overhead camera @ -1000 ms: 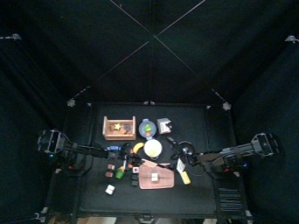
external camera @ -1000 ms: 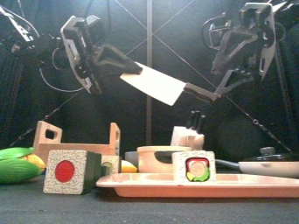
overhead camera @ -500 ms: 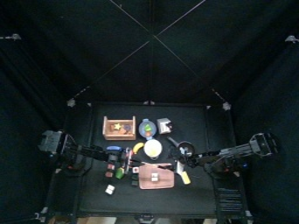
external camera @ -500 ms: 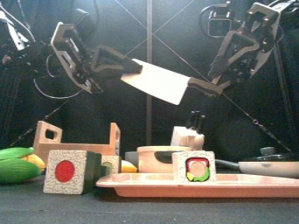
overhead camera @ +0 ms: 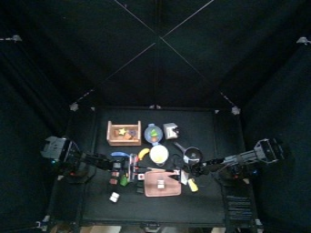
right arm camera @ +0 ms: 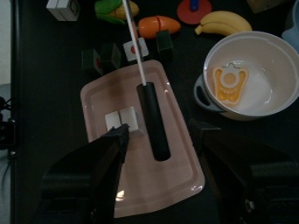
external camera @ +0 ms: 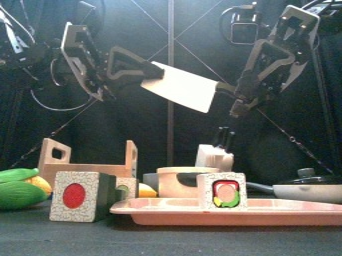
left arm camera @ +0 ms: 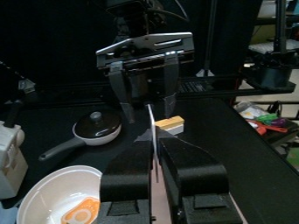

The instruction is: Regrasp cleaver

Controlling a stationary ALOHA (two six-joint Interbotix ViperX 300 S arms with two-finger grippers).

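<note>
The cleaver [external camera: 181, 87] hangs in the air above the table, its pale blade tilted down toward the right. My left gripper [external camera: 134, 72] is shut on the blade's upper left edge. In the left wrist view the blade [left arm camera: 155, 131] stands edge-on between that gripper's [left arm camera: 156, 153] closed jaws. My right gripper [external camera: 238, 103] is at the handle end. In the right wrist view the black handle [right arm camera: 156, 122] lies between that gripper's [right arm camera: 162, 133] jaws, which stand wide apart and clear of it.
Below the cleaver lie a pink tray [external camera: 174, 208] with a sushi block [external camera: 222, 190], a white bowl [right arm camera: 251, 70], a wooden rack [external camera: 80, 160], a red-faced block [external camera: 76, 195] and a frying pan [left arm camera: 96, 131]. A banana [right arm camera: 228, 22] and other toy food lie beyond the tray.
My right gripper has begun to close around the handle and moved a little. My left gripper has kept its hold on the blade and still carries the cleaver, which sits about as high as before.
</note>
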